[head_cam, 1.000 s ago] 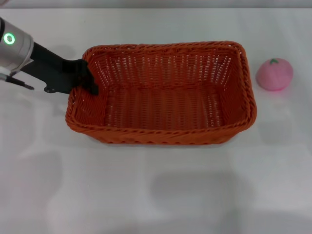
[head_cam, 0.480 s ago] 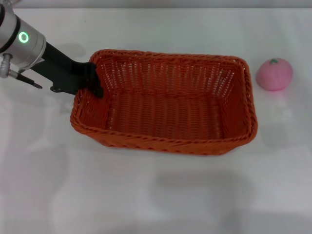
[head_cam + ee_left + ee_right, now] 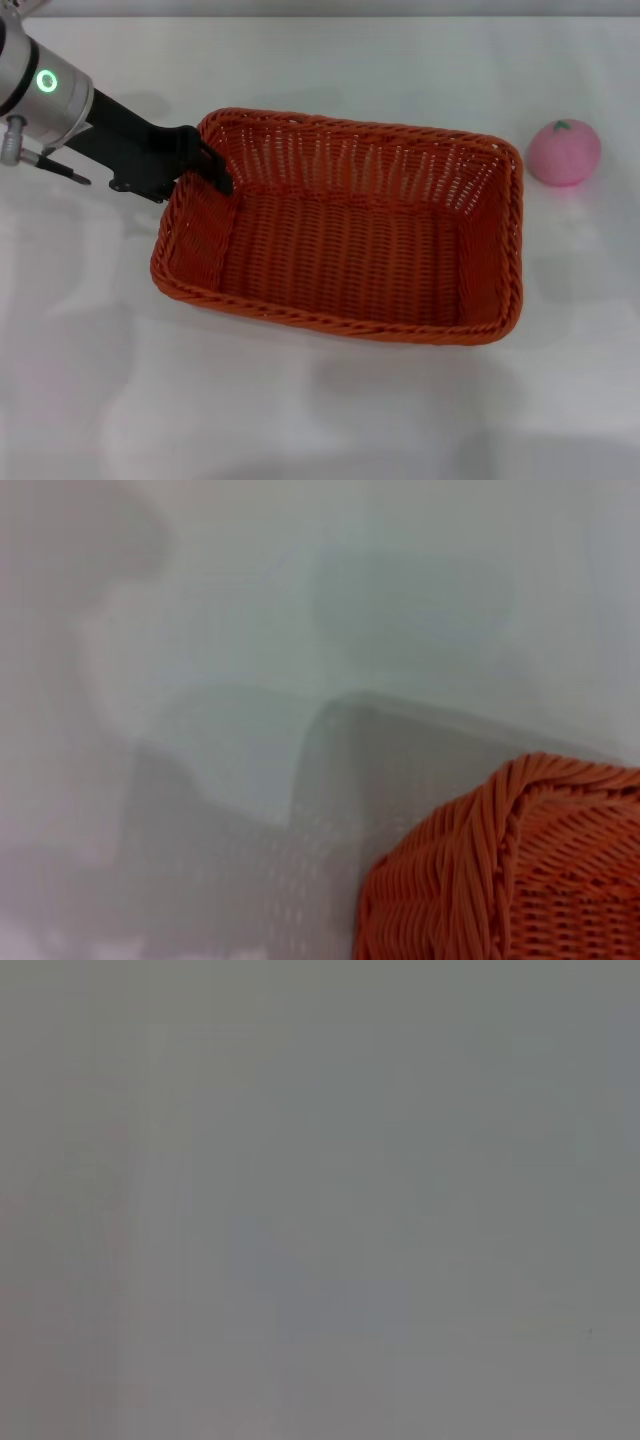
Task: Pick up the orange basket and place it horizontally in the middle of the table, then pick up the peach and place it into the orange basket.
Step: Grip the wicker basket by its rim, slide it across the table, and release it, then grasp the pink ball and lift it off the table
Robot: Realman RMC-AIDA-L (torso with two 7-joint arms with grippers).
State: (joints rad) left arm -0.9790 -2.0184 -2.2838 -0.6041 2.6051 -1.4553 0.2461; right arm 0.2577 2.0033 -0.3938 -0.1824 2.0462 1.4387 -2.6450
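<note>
The orange basket point(image 3: 345, 235) lies lengthwise across the middle of the white table point(image 3: 300, 420), slightly skewed, its left end farther back. My left gripper point(image 3: 208, 168) is opening at the basket's rim at the far left corner, one black finger reaching inside. A corner of the same basket point(image 3: 520, 870) shows in the left wrist view above the table. The pink peach point(image 3: 564, 151) sits on the table just right of the basket, apart from it. The right gripper is out of view; its wrist view shows only flat grey.
The table's far edge runs along the top of the head view. Open white surface lies in front of the basket and around the peach.
The left gripper has moved right and a little nearer with the basket's corner. The basket has turned, its left end shifting a little right and its right end coming forward. The peach has stayed put.
</note>
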